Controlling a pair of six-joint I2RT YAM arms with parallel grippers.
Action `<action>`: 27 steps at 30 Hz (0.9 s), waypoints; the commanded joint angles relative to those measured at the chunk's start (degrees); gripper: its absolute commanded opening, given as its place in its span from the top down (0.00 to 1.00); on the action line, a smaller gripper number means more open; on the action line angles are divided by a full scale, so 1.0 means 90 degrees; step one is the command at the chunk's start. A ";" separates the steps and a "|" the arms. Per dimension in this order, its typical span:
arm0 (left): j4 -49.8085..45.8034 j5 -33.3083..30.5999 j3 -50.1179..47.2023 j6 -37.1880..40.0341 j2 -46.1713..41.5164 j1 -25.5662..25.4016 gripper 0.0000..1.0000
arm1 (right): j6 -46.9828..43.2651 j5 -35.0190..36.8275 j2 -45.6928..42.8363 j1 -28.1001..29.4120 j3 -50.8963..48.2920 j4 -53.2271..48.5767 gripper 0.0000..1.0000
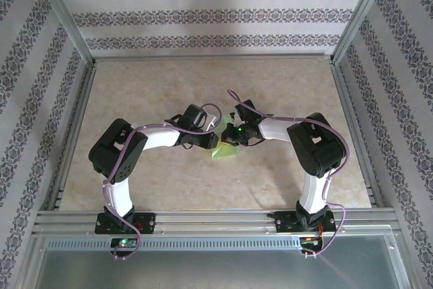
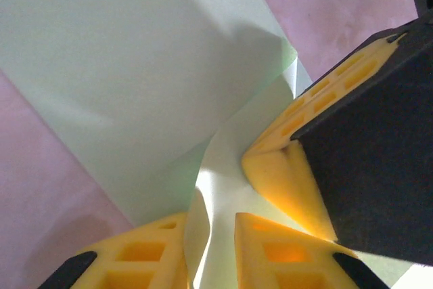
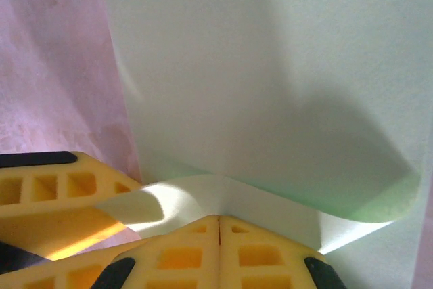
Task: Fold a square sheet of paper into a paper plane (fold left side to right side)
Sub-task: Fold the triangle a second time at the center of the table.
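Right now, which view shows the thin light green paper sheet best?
Right wrist: the thin light green paper sheet spreads wide, its curled near edge at the shut right claw. Left wrist shows a fold inside the left claw. Top external gives a small, part-hidden green patch.

- Left arm (image 1: 125, 167): white links, black joints, purple cable.
- Right arm (image 1: 312, 160): same colours, small green light (image 1: 238, 128).
- Bases (image 1: 125, 223): black, on the rail (image 1: 216, 220).
- Fingers (image 2: 277, 252): yellow, square cut-outs, black backs.

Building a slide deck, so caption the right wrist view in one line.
Right end effector shut on a lifted edge of the light green paper sheet, tabletop beyond.
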 commanded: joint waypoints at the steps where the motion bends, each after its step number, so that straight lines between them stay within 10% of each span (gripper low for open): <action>1: -0.0377 -0.0323 -0.0029 0.0005 -0.0559 0.0111 0.72 | -0.0145 0.0172 0.0089 0.0087 -0.0199 -0.0167 1.00; 27: -0.0403 0.2029 -0.0477 -0.1358 -0.0526 0.0028 0.88 | -0.0262 0.0084 0.0125 0.0133 -0.0081 -0.0277 1.00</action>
